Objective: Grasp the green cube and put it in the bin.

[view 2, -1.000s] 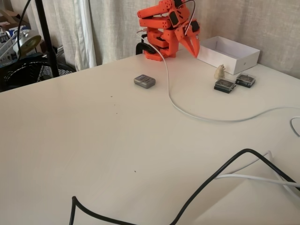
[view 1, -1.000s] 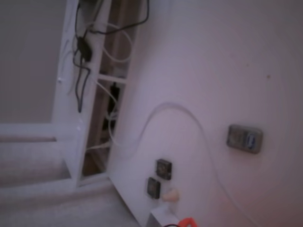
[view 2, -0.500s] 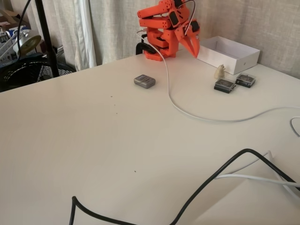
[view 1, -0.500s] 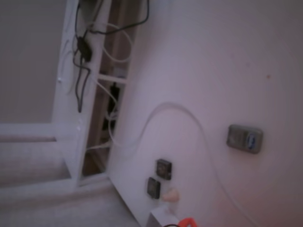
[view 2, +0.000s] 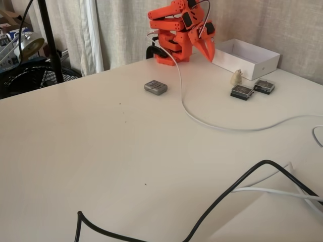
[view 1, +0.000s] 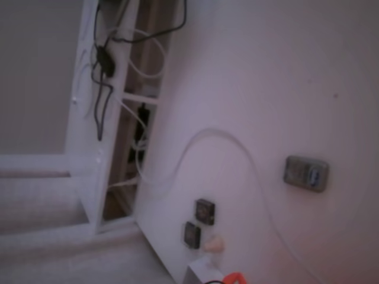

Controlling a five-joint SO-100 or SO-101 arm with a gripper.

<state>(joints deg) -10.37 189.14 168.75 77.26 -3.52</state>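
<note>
No green cube to be found in either fixed view — not on the bare table (view 2: 101,151), not near the grey device (view 2: 155,87), not beside the two dark squares (view 2: 241,92). Possibly down inside the bin (view 2: 262,59), behind its white wall; impossible to tell from here. Arm (view 2: 174,30) folded back on its base, gripper (view 2: 206,50) pointing down next to the bin, jaws seemingly pressed together with nothing between them. Only an orange tip (view 1: 235,278) visible at the bottom edge of the other fixed view. Judging by the task alone: probably light and rigid, smooth enough to slip — best pinched across two opposite flat faces, low and centred, clear of the white cable (view 2: 202,121).
</note>
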